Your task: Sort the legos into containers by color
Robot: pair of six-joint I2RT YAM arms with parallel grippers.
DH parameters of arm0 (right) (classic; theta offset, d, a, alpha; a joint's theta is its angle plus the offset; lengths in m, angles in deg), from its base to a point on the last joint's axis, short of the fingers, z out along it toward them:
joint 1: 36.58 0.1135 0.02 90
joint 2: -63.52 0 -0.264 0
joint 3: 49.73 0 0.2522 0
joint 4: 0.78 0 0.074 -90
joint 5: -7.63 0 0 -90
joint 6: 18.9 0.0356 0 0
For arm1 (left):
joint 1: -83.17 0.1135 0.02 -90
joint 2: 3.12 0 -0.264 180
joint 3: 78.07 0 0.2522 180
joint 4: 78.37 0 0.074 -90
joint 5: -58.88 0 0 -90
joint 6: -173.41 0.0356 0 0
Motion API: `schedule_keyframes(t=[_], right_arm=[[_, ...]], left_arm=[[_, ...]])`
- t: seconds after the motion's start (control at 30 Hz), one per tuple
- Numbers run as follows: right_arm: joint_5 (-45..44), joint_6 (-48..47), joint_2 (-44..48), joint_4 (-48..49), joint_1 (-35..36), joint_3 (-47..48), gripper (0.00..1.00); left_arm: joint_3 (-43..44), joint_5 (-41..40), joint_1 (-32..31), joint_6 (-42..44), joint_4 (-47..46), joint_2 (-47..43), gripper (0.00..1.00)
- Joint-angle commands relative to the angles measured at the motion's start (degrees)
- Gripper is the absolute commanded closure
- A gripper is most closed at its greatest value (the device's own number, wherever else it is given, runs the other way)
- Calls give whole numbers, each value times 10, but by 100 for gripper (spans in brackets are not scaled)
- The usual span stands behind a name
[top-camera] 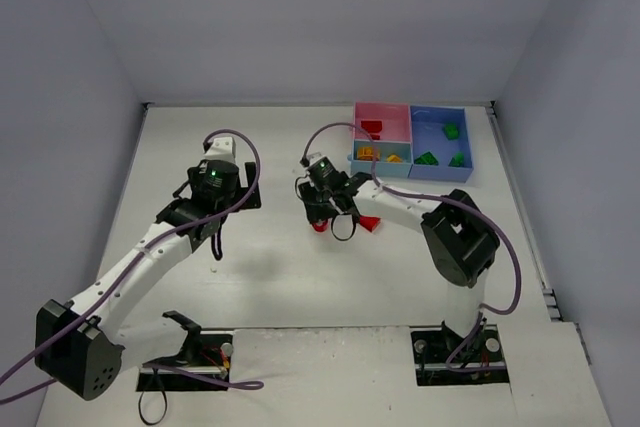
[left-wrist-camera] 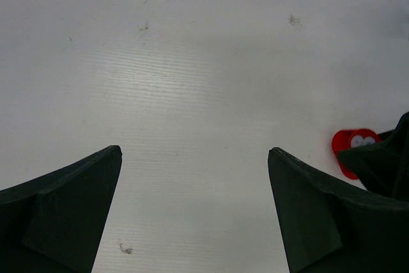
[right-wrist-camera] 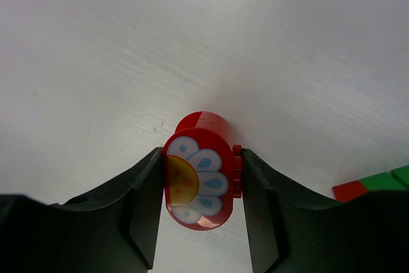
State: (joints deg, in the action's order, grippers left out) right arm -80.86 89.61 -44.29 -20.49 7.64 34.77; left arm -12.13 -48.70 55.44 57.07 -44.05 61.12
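Note:
My right gripper is shut on a red lego with a white-and-yellow flower print, both pads touching its sides, low over the table. The same lego shows in the top view and the left wrist view. A red-and-green clump lies just right of it, also in the right wrist view. My left gripper is open and empty over bare table. The pink tray holds a red brick, the light blue tray orange bricks, the medium blue tray green bricks.
The joined trays stand at the back right by the wall. White walls close the table on three sides. The right arm's elbow and cable sit right of the clump.

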Motion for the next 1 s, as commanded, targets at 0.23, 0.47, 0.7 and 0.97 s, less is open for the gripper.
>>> schedule_keyframes(t=[0.23,0.47,0.7,0.97], right_arm=[[-43,-73,0,12,-189,220,98],[-60,-45,-120,20,-281,371,94],[-67,-42,-234,22,-310,490,67],[-50,-57,-220,27,-320,502,35]], left_arm=[[17,75,4,4,-15,-18,10],[-7,127,-2,2,-4,-42,10],[-9,141,-37,2,4,-27,10],[43,125,-102,12,-32,60,9]])
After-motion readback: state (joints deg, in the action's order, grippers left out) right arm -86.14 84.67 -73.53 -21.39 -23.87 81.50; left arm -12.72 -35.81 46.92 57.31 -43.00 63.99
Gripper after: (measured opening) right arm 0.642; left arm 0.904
